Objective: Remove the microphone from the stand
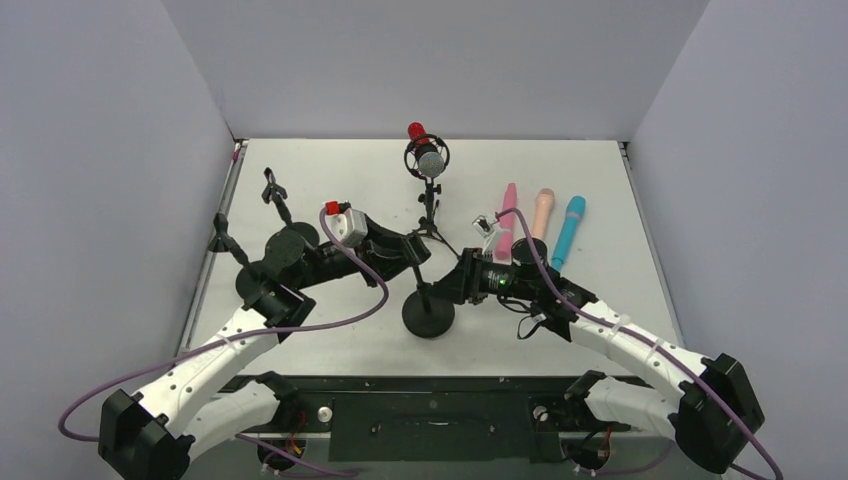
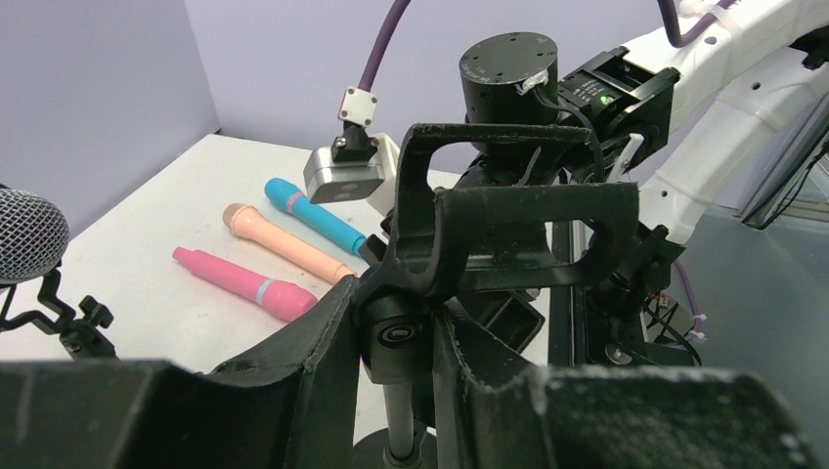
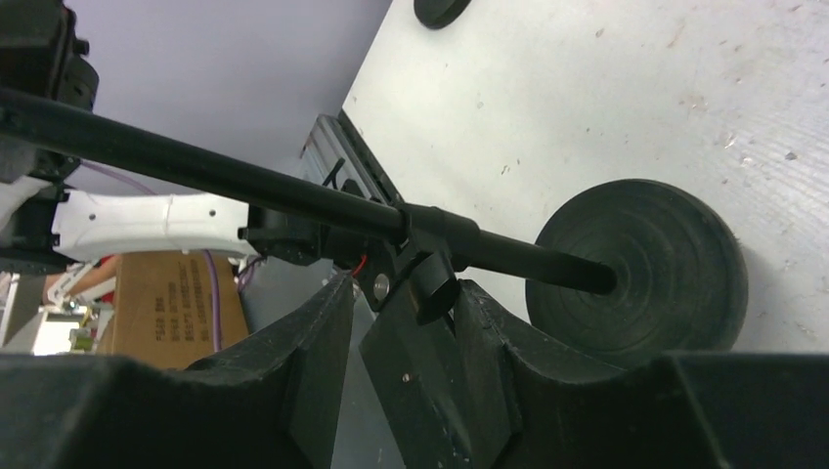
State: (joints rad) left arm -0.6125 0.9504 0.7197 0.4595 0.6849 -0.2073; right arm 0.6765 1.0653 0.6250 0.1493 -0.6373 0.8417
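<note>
Looking down, I saw the microphone (image 1: 428, 160) beyond both hands, toward the far edge of the bench (image 1: 300, 170); left hand (image 1: 417, 249) gripped the stand (image 1: 428, 318), right hand (image 1: 462, 282) straddled its clamp (image 3: 411, 278), grip unclear.

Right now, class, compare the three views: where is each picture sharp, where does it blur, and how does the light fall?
Top external view: even, soft light, faint shadows, the microphone and table sharp. Left wrist view: fingers dark and blurred near the lens, pink microphone clear. Right wrist view: fingers soft, the stand crisp, table scuffs plain.
</note>
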